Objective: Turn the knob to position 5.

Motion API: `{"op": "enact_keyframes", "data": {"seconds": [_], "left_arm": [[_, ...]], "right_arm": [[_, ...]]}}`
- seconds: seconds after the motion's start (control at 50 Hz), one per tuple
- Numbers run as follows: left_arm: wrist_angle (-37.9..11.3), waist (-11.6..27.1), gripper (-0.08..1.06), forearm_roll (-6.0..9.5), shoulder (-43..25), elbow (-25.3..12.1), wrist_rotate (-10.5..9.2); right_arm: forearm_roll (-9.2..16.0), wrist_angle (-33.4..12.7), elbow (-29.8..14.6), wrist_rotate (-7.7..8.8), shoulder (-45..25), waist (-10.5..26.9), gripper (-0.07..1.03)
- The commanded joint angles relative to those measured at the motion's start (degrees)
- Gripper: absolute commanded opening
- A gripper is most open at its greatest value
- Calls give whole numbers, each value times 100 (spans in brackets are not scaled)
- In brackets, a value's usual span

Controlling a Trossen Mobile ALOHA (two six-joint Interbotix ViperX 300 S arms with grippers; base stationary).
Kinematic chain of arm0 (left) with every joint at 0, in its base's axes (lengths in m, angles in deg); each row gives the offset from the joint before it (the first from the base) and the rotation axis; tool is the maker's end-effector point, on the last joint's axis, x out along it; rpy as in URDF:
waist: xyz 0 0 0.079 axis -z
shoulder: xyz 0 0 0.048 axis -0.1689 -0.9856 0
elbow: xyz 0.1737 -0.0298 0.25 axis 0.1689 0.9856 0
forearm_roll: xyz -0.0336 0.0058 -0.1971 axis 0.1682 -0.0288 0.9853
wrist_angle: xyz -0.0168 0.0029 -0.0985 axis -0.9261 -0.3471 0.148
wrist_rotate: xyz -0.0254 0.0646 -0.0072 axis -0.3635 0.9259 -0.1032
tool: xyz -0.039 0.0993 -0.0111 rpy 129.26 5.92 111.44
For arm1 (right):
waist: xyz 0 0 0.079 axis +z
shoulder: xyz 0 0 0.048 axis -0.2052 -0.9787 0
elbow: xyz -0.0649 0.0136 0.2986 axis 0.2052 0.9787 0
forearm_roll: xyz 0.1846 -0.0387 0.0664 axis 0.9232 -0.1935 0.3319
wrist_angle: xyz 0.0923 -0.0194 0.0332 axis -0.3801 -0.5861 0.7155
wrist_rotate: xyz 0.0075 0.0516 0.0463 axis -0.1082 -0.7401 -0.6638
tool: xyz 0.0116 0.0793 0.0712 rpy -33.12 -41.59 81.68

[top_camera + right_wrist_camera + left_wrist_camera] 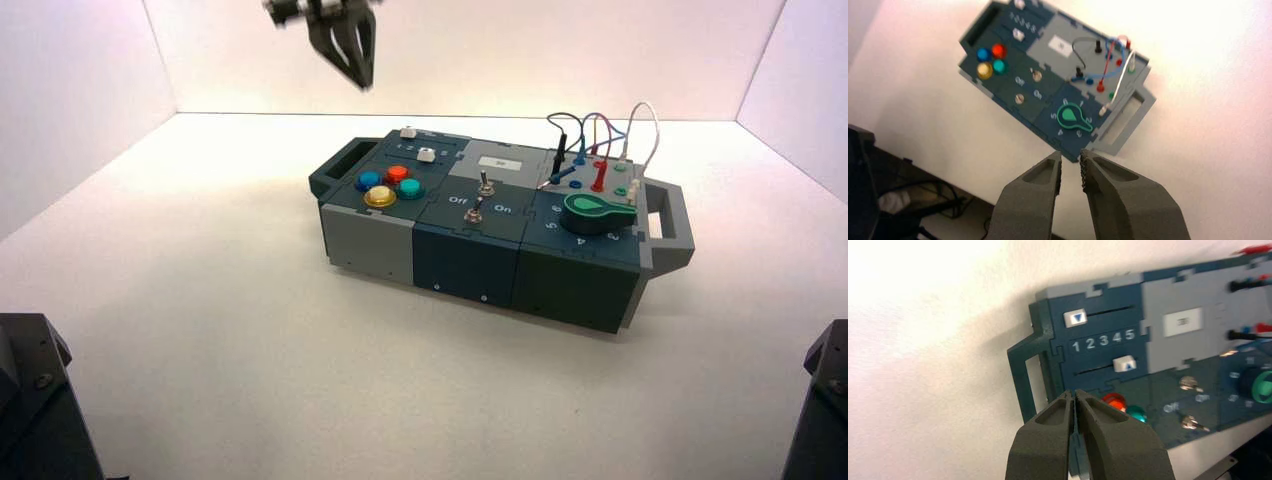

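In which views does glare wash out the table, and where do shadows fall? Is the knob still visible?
High view: brightest along the table's far edge, soft shadow before the box; knob plain. Left wrist view: glare whitens the table, shadow beside the box's handle. Right wrist view: glare beyond the box; knob visible.

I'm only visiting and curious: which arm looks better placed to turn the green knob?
The right, probably. The knob sits at the box's right end, and the right gripper looks down at it. The left gripper, fingers shut, hangs over the opposite end.
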Motion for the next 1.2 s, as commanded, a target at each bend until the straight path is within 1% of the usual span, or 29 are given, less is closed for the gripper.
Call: {"op": "enact_keyframes", "data": {"seconds": [0.02, 0.08, 0.16, 0.2, 0.28, 0.36, 0.5, 0.6, 0.74, 0.84, 0.92, 1.04, 1.2], "left_arm": [[0, 9, 0, 18, 633, 35, -44], [0, 26, 0, 18, 844, 88, -44], [0, 70, -1, 53, 1099, 158, -44], [-18, 123, -1, 70, 1230, 193, -53], [-53, 220, -1, 105, 1371, 237, -44], [-70, 387, -1, 132, 1503, 325, -53], [-62, 527, -1, 149, 1644, 422, -79], [-53, 536, -1, 149, 1767, 475, -79], [-53, 536, -1, 149, 1942, 554, -62], [-53, 536, -1, 149, 2092, 589, -53], [-44, 536, -1, 141, 2197, 633, -35], [-44, 536, -1, 149, 2320, 668, 0], [-44, 536, -1, 141, 2408, 677, 18]], "right_arm": [[26, 141, 26, 26, -158, 0, 21], [35, 193, 97, 26, -220, 0, 18], [35, 281, 185, 26, -316, -9, 17], [26, 325, 211, 26, -352, 0, 16], [18, 360, 211, 35, -501, -9, 10], [9, 404, 185, 35, -686, -9, 8], [53, 334, 18, 9, -1063, -26, 3], [79, 308, -255, -26, -1406, -26, 1], [-18, 299, -554, -9, -2004, -167, -1], [-18, 290, -633, -9, -2364, -176, -1], [-26, 255, -615, -9, -2672, -176, -1], [-35, 264, -554, -9, -2953, -176, -1], [-26, 290, -492, -9, -3129, -176, -1]]}}
